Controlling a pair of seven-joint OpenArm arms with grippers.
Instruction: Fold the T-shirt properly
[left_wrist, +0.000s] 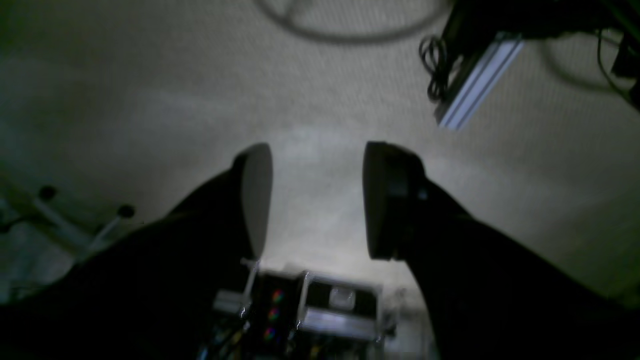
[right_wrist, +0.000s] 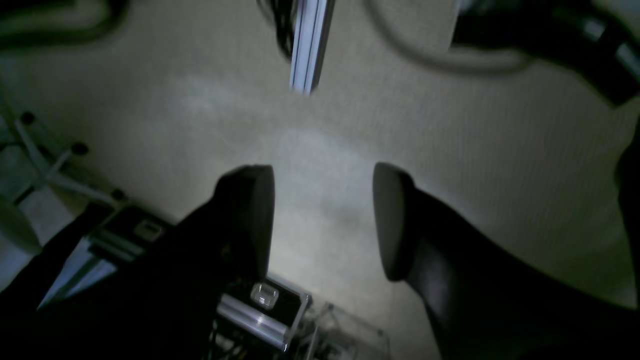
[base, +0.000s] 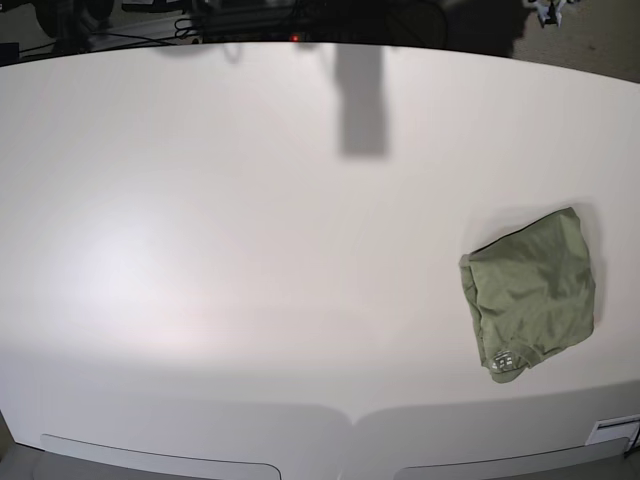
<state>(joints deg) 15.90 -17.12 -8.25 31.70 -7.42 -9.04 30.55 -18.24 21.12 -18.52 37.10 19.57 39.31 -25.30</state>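
1. base view shows no arm over the white table; the t-shirt lies alone on its right side, near the front edge.
2. left wrist view: the left gripper points away from the table toward a pale, finely textured surface, jaws parted with a clear gap and nothing between them. its fingers are dark and rounded, with flat, smooth inner faces.
3. right wrist view: the right gripper is aimed the same way, jaws likewise apart and holding nothing; its fingers have the same dark, paddle-like shape.
4. the t-shirt is sage green, soft and wrinkled, bundled into a compact, roughly four-sided shape set at a tilt. a small white-printed label patch sits at its lower corner.
5. the table is smooth and matte, with a curved far edge and a soft glare on its left half.
6. a ribbed silver aluminium rail crosses the upper part of both wrist views, with dark cables beside it.
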